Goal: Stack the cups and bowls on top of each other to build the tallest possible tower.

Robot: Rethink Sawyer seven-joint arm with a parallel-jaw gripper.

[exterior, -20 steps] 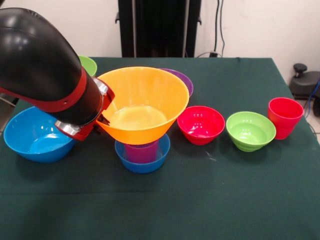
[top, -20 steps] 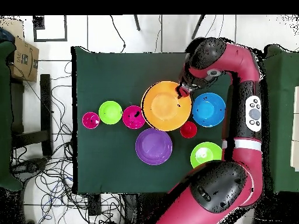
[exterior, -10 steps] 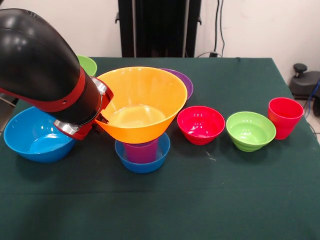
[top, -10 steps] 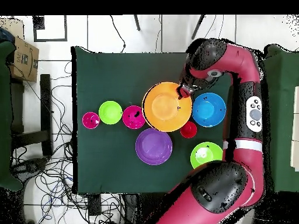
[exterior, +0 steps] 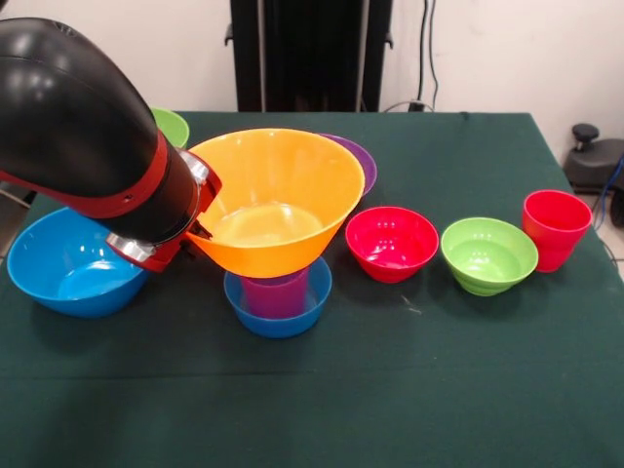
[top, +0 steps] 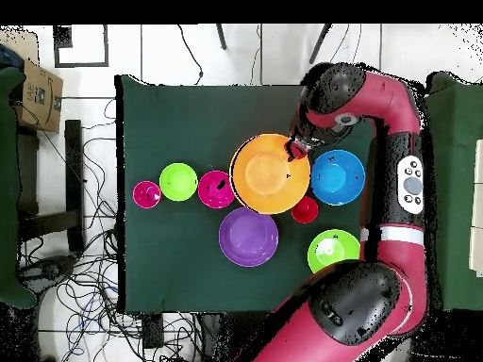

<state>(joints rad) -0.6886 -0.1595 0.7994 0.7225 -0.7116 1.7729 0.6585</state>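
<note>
A large orange bowl (exterior: 276,200) is pinched at its rim by the gripper (exterior: 198,234) above a purple cup (exterior: 275,293) seated in a small blue bowl (exterior: 279,304), while the remaining bowls and cups are left scattered, unstacked, across the table (exterior: 409,390).

Sawyer arm (top: 401,123): glossy red shell in thick rounded segments with black bulbous joint housings. Front view shows a big black domed housing (exterior: 68,107) with a red band around it, then a silver metal ring and red trim at the wrist end (exterior: 161,249). Overhead shows a grey oval button panel (top: 408,181) on the red link and a small round grey cap (top: 341,119) near the wrist.
</note>
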